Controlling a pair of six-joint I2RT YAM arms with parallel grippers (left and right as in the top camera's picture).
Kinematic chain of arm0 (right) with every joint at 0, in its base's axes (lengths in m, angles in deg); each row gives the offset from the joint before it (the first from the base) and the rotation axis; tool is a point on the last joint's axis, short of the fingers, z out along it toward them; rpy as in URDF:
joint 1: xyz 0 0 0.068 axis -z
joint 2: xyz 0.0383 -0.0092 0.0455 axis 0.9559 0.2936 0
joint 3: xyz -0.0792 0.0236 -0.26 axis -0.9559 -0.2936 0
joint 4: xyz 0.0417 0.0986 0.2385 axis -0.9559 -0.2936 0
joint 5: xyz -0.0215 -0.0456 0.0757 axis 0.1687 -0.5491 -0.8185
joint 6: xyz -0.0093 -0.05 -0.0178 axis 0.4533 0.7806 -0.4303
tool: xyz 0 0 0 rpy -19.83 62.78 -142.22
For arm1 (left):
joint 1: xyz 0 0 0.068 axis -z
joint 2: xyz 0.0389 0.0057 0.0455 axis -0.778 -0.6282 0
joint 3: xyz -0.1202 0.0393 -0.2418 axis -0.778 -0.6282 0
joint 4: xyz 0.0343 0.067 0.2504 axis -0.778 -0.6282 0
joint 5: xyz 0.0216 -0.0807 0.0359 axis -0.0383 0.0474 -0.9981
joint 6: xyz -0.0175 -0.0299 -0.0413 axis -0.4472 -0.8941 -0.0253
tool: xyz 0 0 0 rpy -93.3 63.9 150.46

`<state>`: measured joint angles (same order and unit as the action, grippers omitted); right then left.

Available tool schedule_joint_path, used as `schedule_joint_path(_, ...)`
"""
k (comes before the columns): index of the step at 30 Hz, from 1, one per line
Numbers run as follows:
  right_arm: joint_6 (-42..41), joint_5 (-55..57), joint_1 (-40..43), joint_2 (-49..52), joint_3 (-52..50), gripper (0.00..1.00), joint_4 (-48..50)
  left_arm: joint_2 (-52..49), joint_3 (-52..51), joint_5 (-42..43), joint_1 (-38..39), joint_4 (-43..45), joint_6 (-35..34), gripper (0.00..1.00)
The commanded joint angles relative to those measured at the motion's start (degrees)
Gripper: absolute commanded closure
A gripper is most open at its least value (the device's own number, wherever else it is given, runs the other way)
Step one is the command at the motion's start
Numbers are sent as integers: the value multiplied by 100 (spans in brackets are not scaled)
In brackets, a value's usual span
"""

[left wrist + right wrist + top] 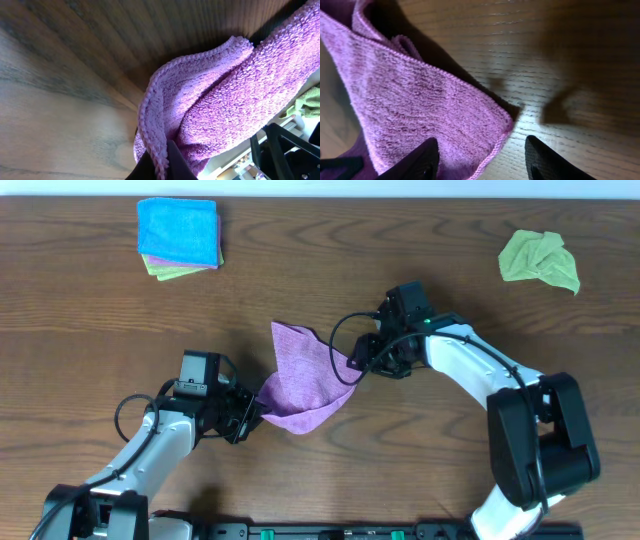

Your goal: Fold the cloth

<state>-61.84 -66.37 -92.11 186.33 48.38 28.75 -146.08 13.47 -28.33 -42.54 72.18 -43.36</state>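
Note:
A purple cloth lies partly folded in the middle of the wooden table. My left gripper is shut on its lower left corner, and the left wrist view shows the hem pinched between the two dark fingers with the cloth hanging from them. My right gripper is open at the cloth's right edge. In the right wrist view its fingers straddle the cloth's corner, one finger over the cloth and the other over bare wood.
A stack of folded blue, pink and green cloths sits at the back left. A crumpled green cloth lies at the back right. The table's front edge runs just behind both arm bases.

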Motion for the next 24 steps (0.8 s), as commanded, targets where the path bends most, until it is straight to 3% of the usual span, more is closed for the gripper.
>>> schedule_joint_path(1, -129, 291, -74, -17, -55, 44, 20, -22, -26, 42, 17, 2, -20, 94)
schedule_joint_path(24, -603, 44, -258, 509, -184, 51, 444, -22, -26, 114, 13, 7, -22, 94)
